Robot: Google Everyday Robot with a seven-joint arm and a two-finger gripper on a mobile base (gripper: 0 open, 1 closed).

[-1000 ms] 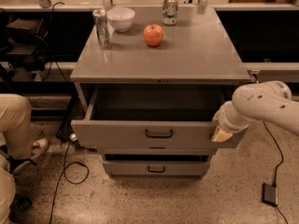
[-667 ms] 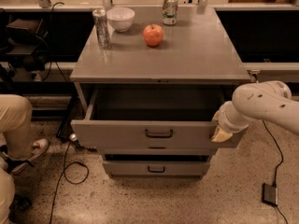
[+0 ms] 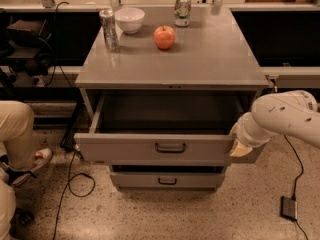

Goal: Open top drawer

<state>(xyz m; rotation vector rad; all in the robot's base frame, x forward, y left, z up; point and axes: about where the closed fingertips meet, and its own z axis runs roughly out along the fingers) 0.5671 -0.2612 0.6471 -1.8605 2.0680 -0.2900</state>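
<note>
The top drawer (image 3: 130, 148) of the grey metal cabinet stands pulled far out, its dark inside showing and its small dark bar handle (image 3: 170, 147) at the front's centre. My gripper (image 3: 239, 145) is at the right end of the drawer front, against its top right corner, on the white arm (image 3: 287, 118) that comes in from the right. A narrower, shallower grey drawer (image 3: 167, 180) sits shut below it.
On the cabinet top (image 3: 215, 59) stand a tall silver can (image 3: 108, 30), a white bowl (image 3: 129, 19), a red apple (image 3: 164, 37) and a green-white can (image 3: 182, 9). A person's leg and shoe (image 3: 20, 139) are at the left. Cables (image 3: 70, 179) and a small black box (image 3: 289, 207) lie on the floor.
</note>
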